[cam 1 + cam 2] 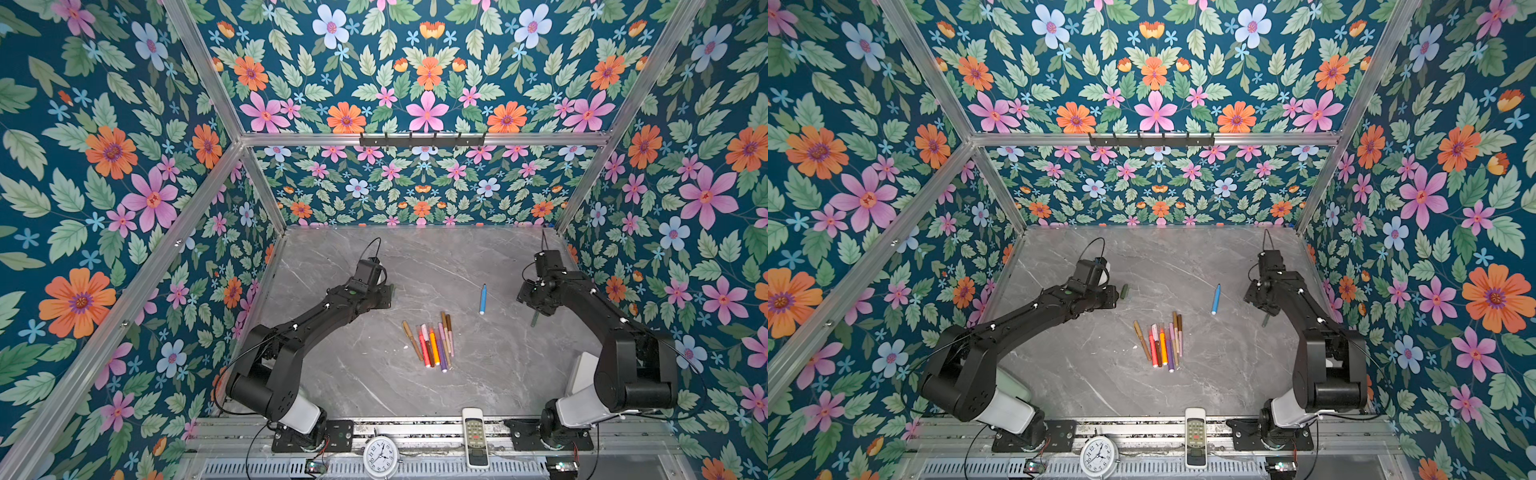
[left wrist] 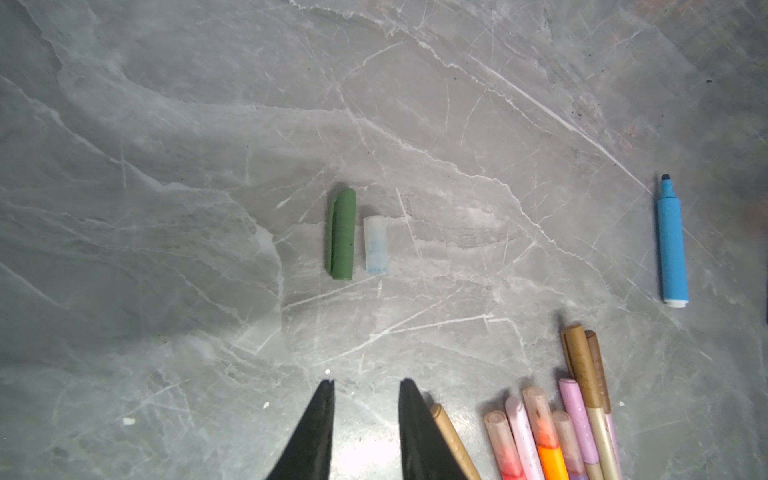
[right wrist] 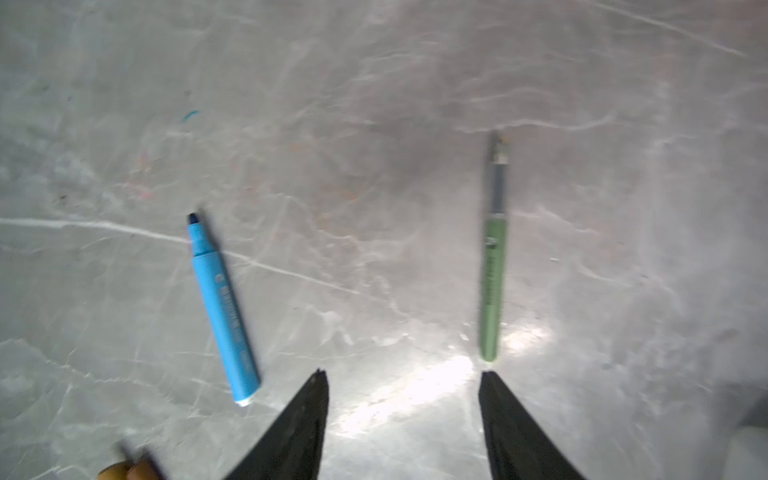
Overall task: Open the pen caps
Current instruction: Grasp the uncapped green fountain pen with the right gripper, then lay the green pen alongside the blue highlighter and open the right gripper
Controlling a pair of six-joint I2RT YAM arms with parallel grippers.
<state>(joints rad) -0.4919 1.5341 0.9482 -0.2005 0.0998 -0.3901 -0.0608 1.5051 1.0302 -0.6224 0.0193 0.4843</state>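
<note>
- Grey marble table (image 1: 498,374) is carrying the pens (image 1: 432,345), bunched centrally between my arms.
- My left gripper (image 2: 365,384) and right gripper (image 3: 402,376) are both hanging parted, pinching nothing.
- Seemingly snug, though cropped in my wrist view, the pen caps (image 2: 536,405) are looking light, stiff and slick; I'm favouring barrel-and-cap pinches.

Clock dial (image 1: 1098,457): black hour numerals; 10, 11, 12 legible.
Blue pen (image 3: 222,307): white barrel print, blurred, unreadable.
Green pen (image 3: 492,286): barrel print, unreadable.

Bright, even light; right wrist view motion-blurred, glare on table (image 3: 415,386).
</note>
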